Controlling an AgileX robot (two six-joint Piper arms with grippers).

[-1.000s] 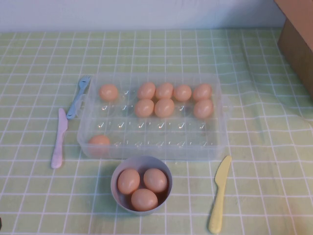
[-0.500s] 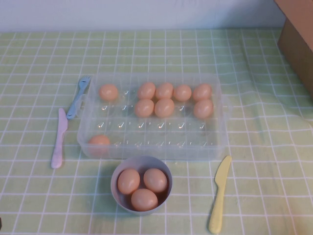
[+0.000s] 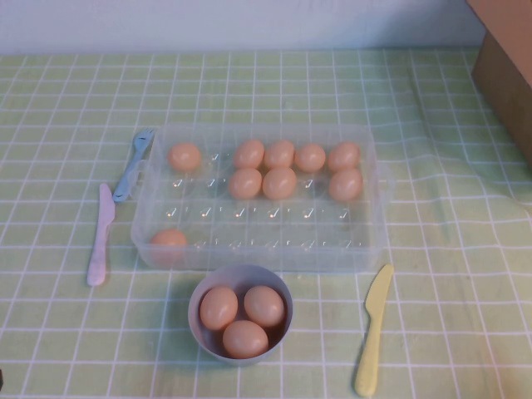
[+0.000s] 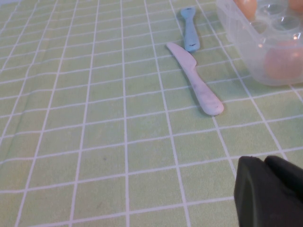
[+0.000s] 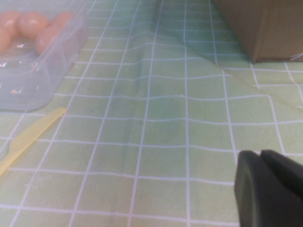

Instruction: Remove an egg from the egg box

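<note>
The egg box (image 3: 258, 199) is located mid-table, behind a bowl (image 3: 240, 314) containing three eggs. An egg (image 3: 169, 240) is seated in the near-left cup of the box; eight more occupy the far rows. The left gripper (image 4: 270, 191) and right gripper (image 5: 270, 187) are held above the cloth at either side; both are closed.

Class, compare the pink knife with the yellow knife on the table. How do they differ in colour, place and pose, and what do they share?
The pink knife lies left of the egg box, beside a blue fork; the yellow knife lies at the box's near right corner, alone. The pink one is pale lilac-pink, the yellow one pale yellow. The pink one stands nearly straight; the yellow one leans right. Both lie flat, untouched by either hand.
</note>
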